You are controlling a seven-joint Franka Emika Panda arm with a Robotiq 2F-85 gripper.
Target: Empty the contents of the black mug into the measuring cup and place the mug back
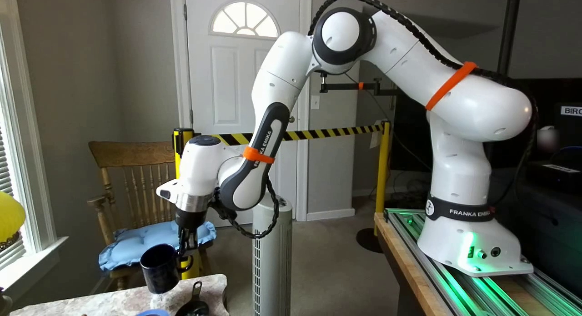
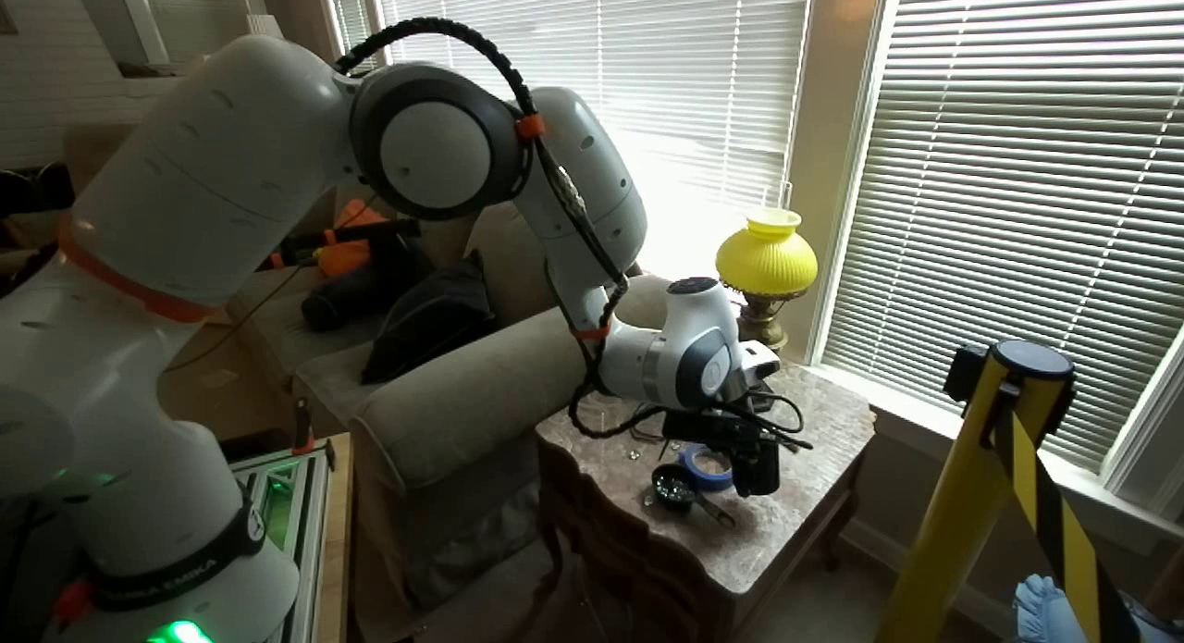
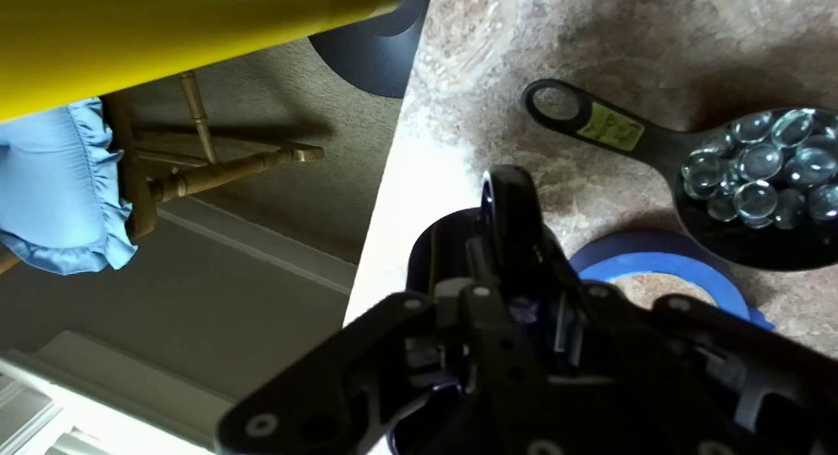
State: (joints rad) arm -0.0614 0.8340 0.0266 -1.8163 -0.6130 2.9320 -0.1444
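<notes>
The black mug [image 1: 159, 273] hangs at my gripper [image 1: 185, 248], which is shut on its handle side. The mug leans a little in an exterior view and appears just above the marble-topped table. It also shows in an exterior view [image 2: 760, 469] and in the wrist view [image 3: 442, 249], where my gripper [image 3: 514, 258] partly covers it. The mug's contents are hidden. The black measuring cup [image 3: 740, 242] lies on the table and holds several clear glass marbles [image 3: 759, 160]. It also shows in both exterior views [image 1: 195, 308] [image 2: 672, 486].
A blue tape roll [image 3: 661, 265] lies between mug and measuring cup. A few loose marbles [image 2: 635, 454] lie on the table [image 2: 731, 560]. A yellow lamp [image 2: 768, 254] stands at the table's window side. A yellow post [image 3: 163, 36] and a chair [image 1: 132, 170] stand beyond the edge.
</notes>
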